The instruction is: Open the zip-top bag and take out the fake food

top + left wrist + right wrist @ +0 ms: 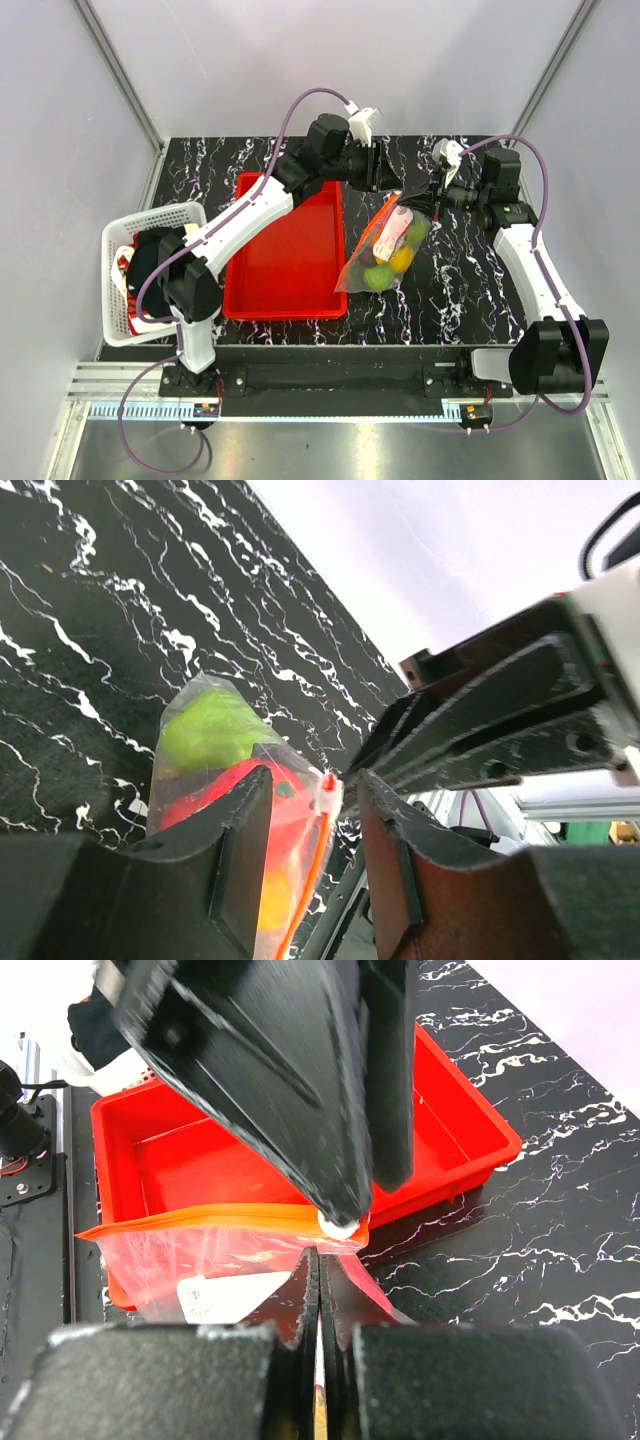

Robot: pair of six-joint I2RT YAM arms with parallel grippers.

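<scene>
The zip-top bag (372, 262) hangs tilted above the black table, its mouth up. Through the plastic I see fake food: a green fruit (205, 730), a red one (210, 792) and a yellow one (402, 258). My right gripper (319, 1255) is shut on the bag's upper corner, just below the orange zip strip (200, 1218). My left gripper (315, 777) stands open around the mouth, with the white slider (328, 792) between its fingers and gaps on both sides. In the top view, the left gripper (385, 180) and right gripper (432, 200) meet over the bag's top.
A red tray (285, 250) lies left of the bag, with nothing in it. A white basket (150, 222) holding some items sits at the table's left edge. Black marbled table (460, 290) shows to the right of and in front of the bag.
</scene>
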